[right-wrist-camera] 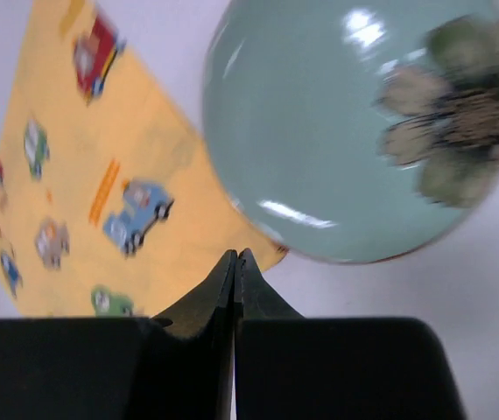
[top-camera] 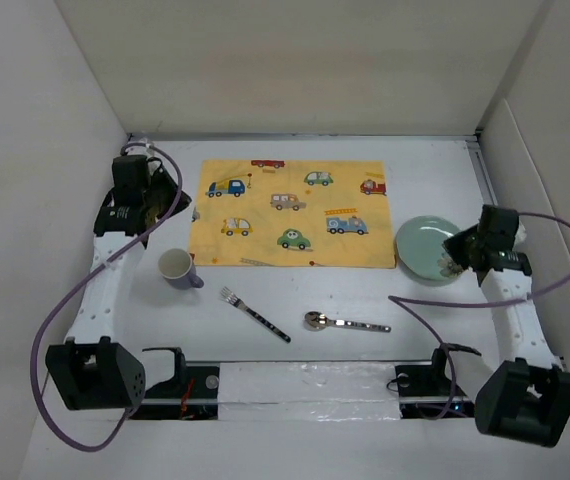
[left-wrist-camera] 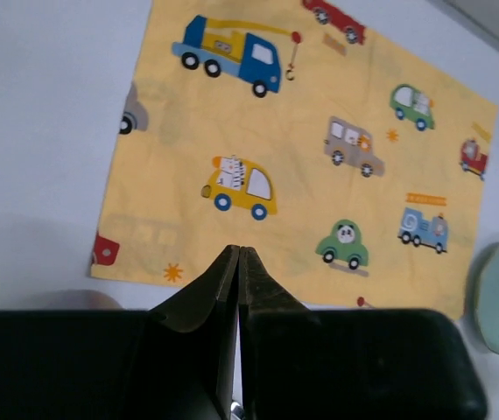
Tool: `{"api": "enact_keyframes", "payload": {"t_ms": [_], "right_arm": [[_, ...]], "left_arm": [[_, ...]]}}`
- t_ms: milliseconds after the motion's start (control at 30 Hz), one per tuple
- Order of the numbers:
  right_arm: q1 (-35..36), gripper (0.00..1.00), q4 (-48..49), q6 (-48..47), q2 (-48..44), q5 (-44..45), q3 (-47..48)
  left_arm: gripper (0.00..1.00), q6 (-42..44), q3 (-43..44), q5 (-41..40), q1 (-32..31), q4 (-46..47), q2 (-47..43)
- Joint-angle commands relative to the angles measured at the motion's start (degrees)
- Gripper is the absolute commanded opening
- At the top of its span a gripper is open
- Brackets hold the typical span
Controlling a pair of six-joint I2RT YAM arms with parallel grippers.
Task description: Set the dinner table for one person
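Top external view: the white tabletop (top-camera: 435, 185) spreads out from both arm bases to the far wall. Near its middle lies a yellow car-print placemat (top-camera: 295, 212). A pale green plate (top-camera: 420, 240) sits at the mat's 4 o'clock, its rim at the mat's corner. A purple mug (top-camera: 177, 267) stands upright at 8 o'clock. A fork (top-camera: 255, 314) and a spoon (top-camera: 345, 322) lie apart at 6 o'clock. The left gripper (left-wrist-camera: 237, 255), at the mat's 9 o'clock, has its jaws together on nothing. The right gripper (right-wrist-camera: 236, 255), at the plate's 3 o'clock edge, likewise.
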Motion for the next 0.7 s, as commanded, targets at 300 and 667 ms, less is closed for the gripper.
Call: {"api": "enact_keyframes", "payload": {"t_ms": [300, 667], "right_arm": [[-15.7, 0.55, 3.0, 11.0, 3.5, -3.0, -12.7], [-18.6, 0.34, 15.1, 17.9, 17.4, -8.3, -14.5]], "left_arm": [[0.30, -6.0, -8.7, 19.6, -3.7, 7.5, -9.9], [0.27, -5.7, -9.4, 19.4, -5.2, 7.9, -9.1]]}}
